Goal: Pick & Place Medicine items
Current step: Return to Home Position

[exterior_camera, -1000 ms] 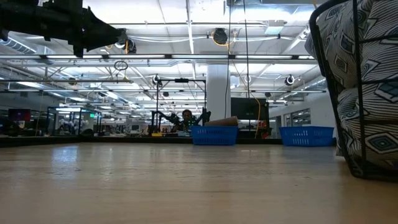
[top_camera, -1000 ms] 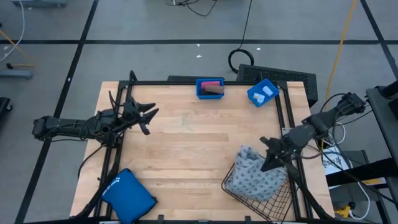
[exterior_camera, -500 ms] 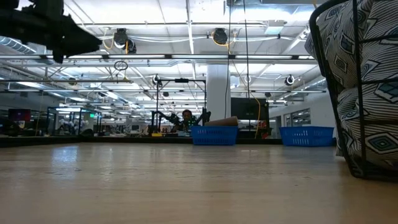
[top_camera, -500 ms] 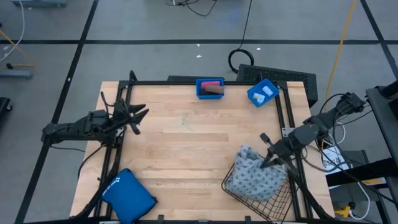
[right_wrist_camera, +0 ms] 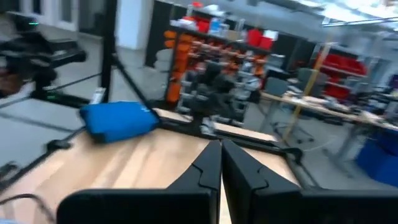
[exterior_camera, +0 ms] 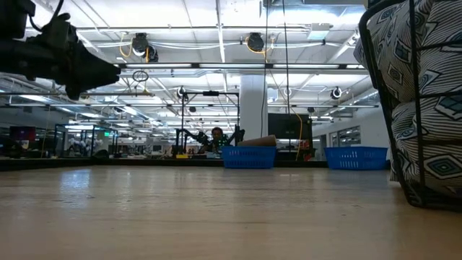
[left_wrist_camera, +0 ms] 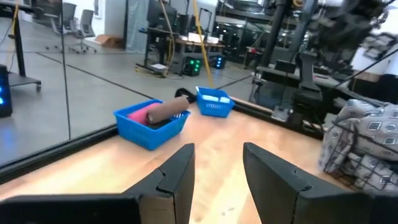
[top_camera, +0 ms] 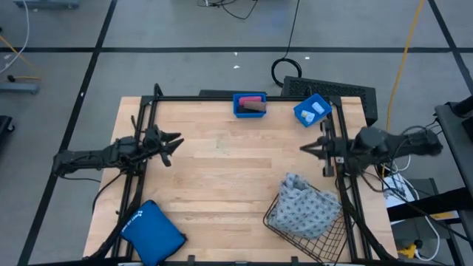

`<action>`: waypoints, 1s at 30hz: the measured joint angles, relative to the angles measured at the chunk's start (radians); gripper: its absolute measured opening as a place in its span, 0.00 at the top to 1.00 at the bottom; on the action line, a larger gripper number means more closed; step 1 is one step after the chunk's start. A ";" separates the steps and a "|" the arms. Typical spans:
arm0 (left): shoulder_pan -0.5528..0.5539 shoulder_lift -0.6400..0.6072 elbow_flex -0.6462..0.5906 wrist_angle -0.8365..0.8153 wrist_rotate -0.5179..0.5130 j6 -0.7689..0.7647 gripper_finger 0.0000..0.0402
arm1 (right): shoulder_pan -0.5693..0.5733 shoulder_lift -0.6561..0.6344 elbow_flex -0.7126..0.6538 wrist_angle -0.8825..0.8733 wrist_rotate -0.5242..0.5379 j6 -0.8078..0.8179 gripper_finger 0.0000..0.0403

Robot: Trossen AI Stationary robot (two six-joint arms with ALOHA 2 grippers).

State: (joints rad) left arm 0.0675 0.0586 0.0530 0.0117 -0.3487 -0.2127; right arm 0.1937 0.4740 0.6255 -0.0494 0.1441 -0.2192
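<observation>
Grey-blue patterned soft pack [top_camera: 299,205] is heaped in the nearest wire basket [top_camera: 319,238]; it could be snagged if the right gripper [top_camera: 310,148], fingers pressed together just beyond, is swung low. The left gripper [top_camera: 174,146], fingers narrowly parted, is held beside the frame rail [top_camera: 145,118], which could be struck. Farthest, pink container [top_camera: 251,97], brown container [top_camera: 256,108] and white vials [top_camera: 315,111] are kept in the blue bins [top_camera: 236,108].

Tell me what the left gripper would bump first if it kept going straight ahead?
Probably the small blue plastic bin holding white items, across the wooden table. The open left gripper aims at it over bare wood, though height is hard to judge.
</observation>
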 joint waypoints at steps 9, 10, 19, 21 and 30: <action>0.000 0.000 -0.011 0.051 0.008 0.008 0.64 | -0.426 -0.098 -0.292 0.286 -0.377 0.180 0.99; 0.000 0.000 -0.011 0.053 0.008 0.008 0.64 | -0.476 -0.092 -0.322 0.325 -0.405 0.207 0.99; 0.000 0.000 -0.011 0.011 0.008 0.034 0.64 | -0.840 -0.078 -0.483 0.615 -0.617 0.328 0.99; 0.000 0.000 -0.011 0.000 0.007 0.041 0.64 | -0.871 -0.077 -0.521 0.667 -0.617 0.340 0.99; 0.000 0.000 -0.011 -0.016 0.007 0.163 0.64 | -0.894 -0.085 -0.580 0.704 -0.625 0.312 0.99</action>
State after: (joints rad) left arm 0.0677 0.0586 0.0425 -0.0039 -0.3412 -0.0492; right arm -0.7002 0.3893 0.0454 0.6541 -0.4807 0.0930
